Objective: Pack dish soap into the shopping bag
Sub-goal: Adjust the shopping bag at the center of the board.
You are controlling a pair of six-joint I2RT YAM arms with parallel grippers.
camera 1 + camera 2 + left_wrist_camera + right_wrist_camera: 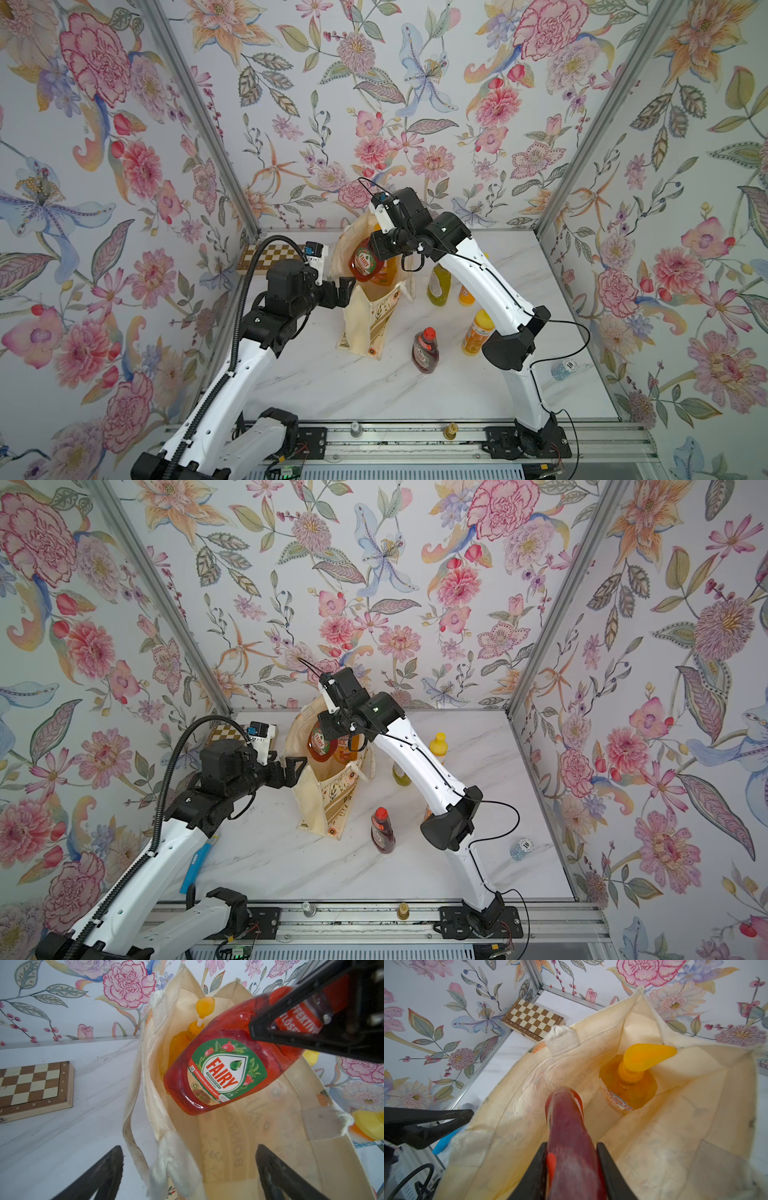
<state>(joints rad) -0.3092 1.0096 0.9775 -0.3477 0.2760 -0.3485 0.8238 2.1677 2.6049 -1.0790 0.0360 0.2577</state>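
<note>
Nearest, the left gripper (348,291) gapes at the cream canvas tote bag (360,328) toward the far edge of the bench (332,390); the right gripper (571,1148) clamps a dark-red plastic soap bottle (224,1072) tilted into its mouth, with an orange pump bottle (631,1086) standing inside beyond

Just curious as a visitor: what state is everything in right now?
shopping bag: standing, mouth open.
red Fairy bottle: tilted at bag mouth.
right claw: shut on red Fairy bottle.
left claw: open at bag rim.
pump bottle: upright inside bag.
dark-red bottle: upright on table.
olive-green bottle: upright.
two orange bottles: upright.
</note>
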